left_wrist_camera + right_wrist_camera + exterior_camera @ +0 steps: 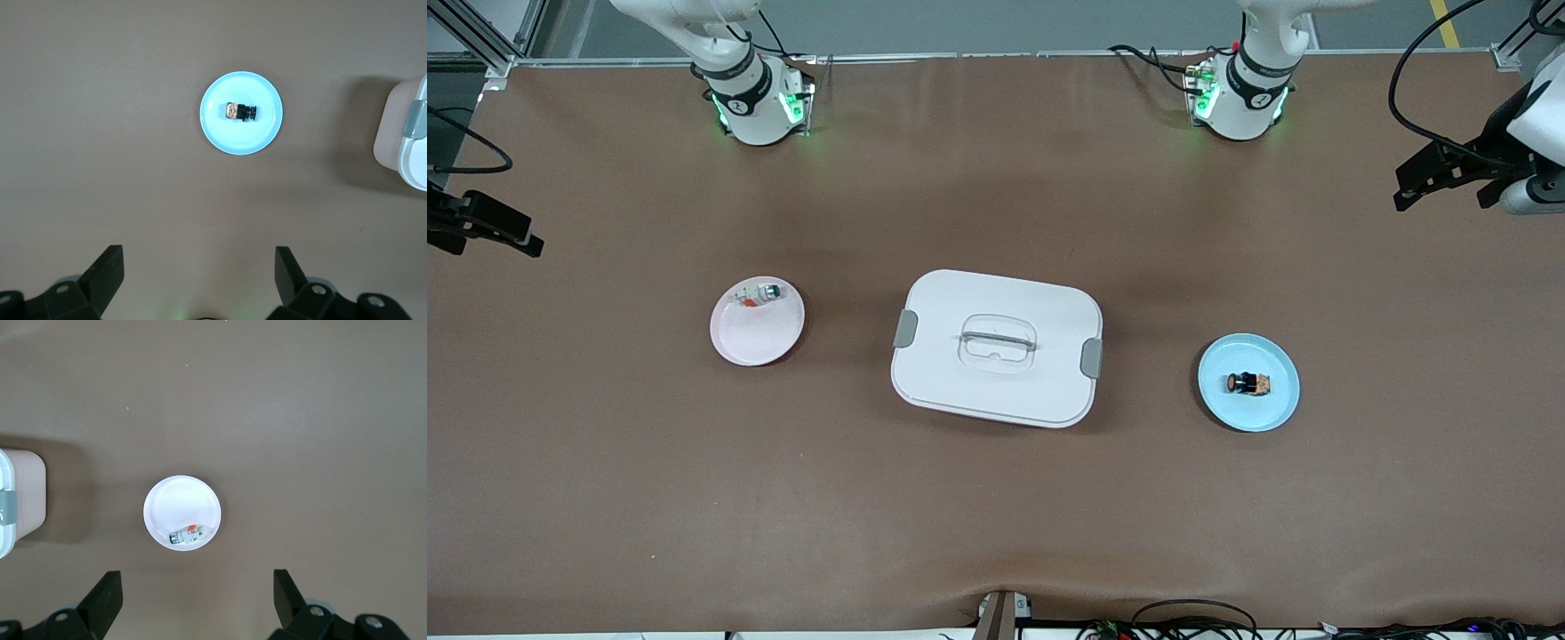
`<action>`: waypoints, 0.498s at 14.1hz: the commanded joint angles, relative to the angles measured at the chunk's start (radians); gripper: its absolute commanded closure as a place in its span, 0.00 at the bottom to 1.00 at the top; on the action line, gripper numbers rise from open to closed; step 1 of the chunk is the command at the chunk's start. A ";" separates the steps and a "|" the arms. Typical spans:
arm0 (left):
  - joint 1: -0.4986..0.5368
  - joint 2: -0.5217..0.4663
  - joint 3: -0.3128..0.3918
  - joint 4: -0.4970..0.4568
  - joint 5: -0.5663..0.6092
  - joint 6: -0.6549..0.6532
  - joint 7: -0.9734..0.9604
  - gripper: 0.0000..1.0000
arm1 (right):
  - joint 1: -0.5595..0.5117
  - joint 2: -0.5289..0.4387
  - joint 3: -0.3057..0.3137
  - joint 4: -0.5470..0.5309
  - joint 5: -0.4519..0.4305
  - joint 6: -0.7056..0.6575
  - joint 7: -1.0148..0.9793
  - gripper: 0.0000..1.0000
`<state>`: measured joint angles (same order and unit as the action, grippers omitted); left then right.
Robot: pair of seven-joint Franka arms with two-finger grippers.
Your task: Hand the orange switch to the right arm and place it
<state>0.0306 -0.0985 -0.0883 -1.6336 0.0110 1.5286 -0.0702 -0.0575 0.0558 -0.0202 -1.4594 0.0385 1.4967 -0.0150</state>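
Lay on blue plate (1248, 409) toward left arm's end of bench (996, 516): orange switch (1249, 384). Spread wide, empty: left gripper (199, 267), right gripper (197, 590). Between the plates: white lidded box (996, 348). Shown clearest by right wrist view: white-and-clear part (185, 535) on pink plate (181, 500).

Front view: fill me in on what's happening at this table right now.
Nothing is being handled yet. The orange switch lies on the blue plate toward the left arm's end of the table, untouched. The left pincer hangs open high over that plate, and the right pincer hangs open high over the white plate, which holds a white-and-clear part. A closed white lidded box sits between the two plates. The handover has not started.
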 commanded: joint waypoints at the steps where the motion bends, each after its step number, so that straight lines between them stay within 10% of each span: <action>1: 0.002 0.013 0.001 0.035 0.001 -0.021 0.013 0.00 | -0.012 -0.016 0.009 -0.012 0.006 -0.001 0.009 0.00; 7: 0.000 0.075 0.001 0.086 0.003 -0.021 0.015 0.00 | -0.012 -0.016 0.009 -0.012 0.006 -0.001 0.009 0.00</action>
<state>0.0306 -0.0725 -0.0883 -1.6110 0.0111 1.5287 -0.0699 -0.0575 0.0558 -0.0202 -1.4594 0.0385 1.4956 -0.0150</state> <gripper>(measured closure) 0.000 0.000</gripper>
